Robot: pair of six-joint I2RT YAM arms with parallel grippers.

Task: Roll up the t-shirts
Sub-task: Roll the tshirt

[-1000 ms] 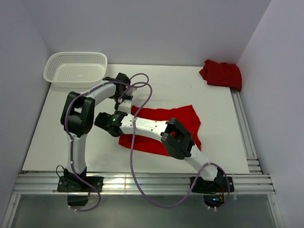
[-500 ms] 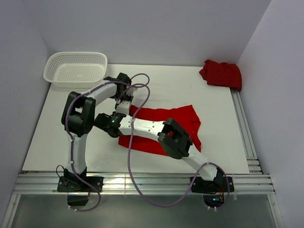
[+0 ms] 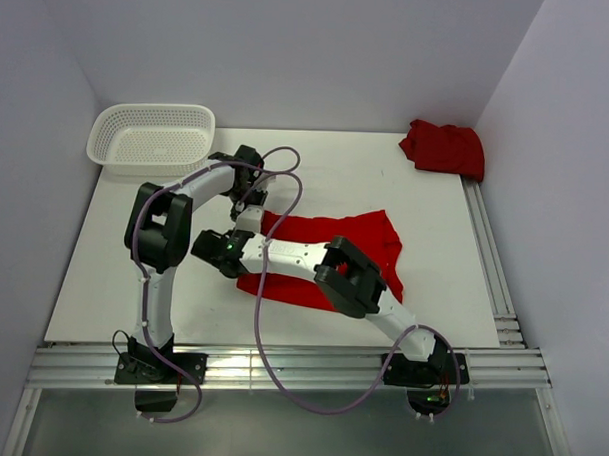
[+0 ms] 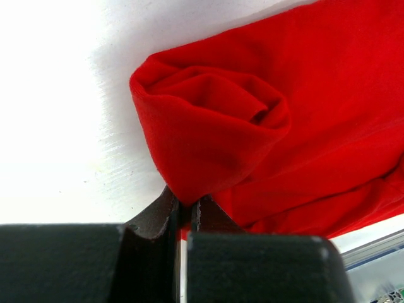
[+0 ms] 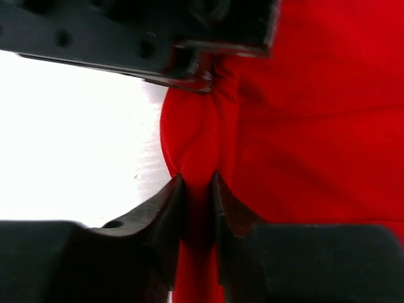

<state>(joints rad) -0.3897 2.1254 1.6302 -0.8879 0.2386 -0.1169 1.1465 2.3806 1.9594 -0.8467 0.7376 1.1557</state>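
At the far left, the white mesh plastic basket [image 3: 151, 135] is standing apart from the work. Right of it, my left gripper [image 4: 186, 211] is pinching, jaws fully together, the edge of the small roll at the left end of the bright red soft cloth t-shirt [image 3: 359, 235]. My right gripper [image 5: 199, 189] is nipping a fold of that same end between narrow jaws. I judge I am only starting the roll; next, both grips must turn it evenly toward the right. The shirt is lying mid-table, long axis left to right, the roll's axis far to near. A crumpled red t-shirt [image 3: 442, 148] is waiting in the far right corner.
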